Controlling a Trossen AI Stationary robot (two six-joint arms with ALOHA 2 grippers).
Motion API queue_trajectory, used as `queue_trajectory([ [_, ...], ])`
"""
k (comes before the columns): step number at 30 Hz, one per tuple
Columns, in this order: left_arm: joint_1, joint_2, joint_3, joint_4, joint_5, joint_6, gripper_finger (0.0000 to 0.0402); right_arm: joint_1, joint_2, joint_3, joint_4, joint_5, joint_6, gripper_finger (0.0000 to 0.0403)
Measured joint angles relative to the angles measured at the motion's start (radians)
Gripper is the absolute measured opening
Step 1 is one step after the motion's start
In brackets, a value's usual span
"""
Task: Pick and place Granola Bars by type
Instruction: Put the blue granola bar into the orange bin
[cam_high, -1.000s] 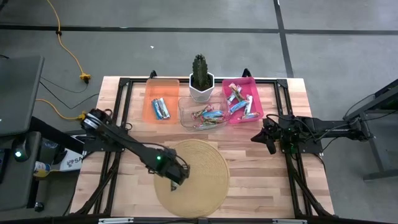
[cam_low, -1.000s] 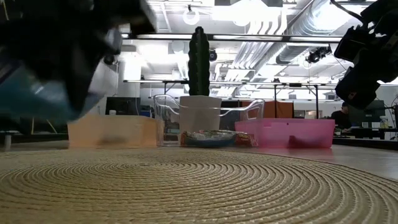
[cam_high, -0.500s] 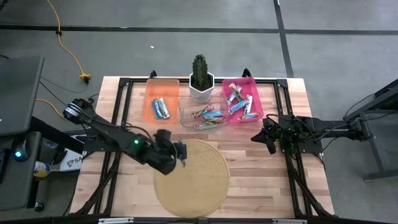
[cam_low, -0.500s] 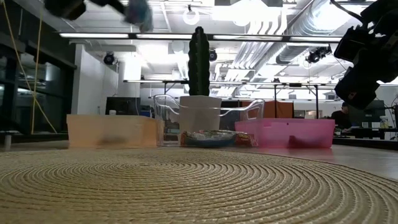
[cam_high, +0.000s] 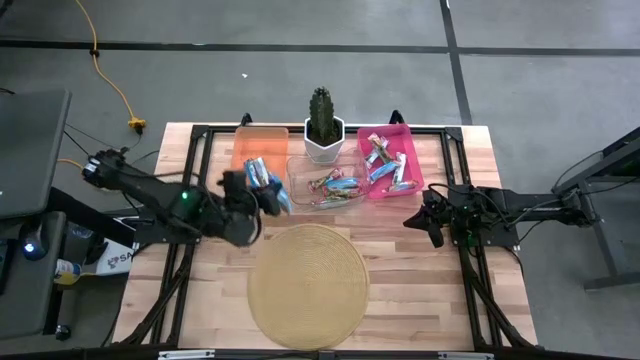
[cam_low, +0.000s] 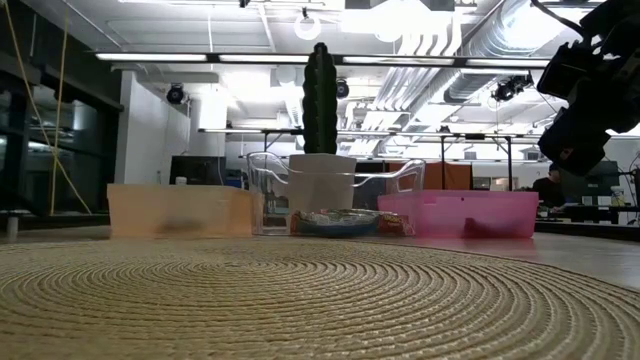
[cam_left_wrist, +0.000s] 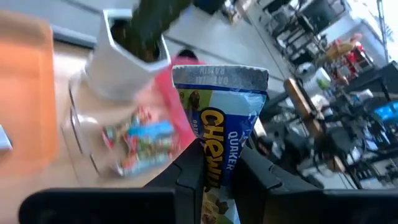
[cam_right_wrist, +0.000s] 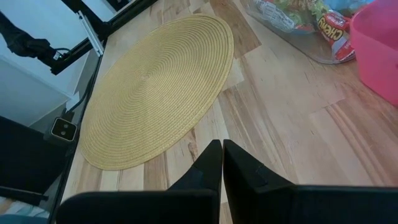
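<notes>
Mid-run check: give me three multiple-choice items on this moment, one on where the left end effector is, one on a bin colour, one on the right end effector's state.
1. Where is the left end effector?
A. near the orange bin
B. above the pink bin
C. off the table

2. What colour is the bin beside the cactus pot holding two bars?
A. pink
B. orange
C. clear

3. What is the right end effector doing?
A. holding a bar
B. wide open
C. shut, empty

Answers: 1 A, the high view shows it there, gripping a blue-and-white bar; 2 B, only two bars lie there; 3 C, its fingers meet around nothing.
</notes>
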Motion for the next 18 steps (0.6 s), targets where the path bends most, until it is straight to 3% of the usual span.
queue_trajectory([
  [7, 0.186, -0.093, 0.0, -0.002, 0.058, 0.219, 0.006, 0.0, 0.0, 0.0, 0.0, 0.0, 0.0, 0.0],
  [18, 0.624, -0.192, 0.0, 0.008, 0.434, 0.505, 0.006, 0.0, 0.0, 0.0, 0.0, 0.0, 0.011, 0.0],
])
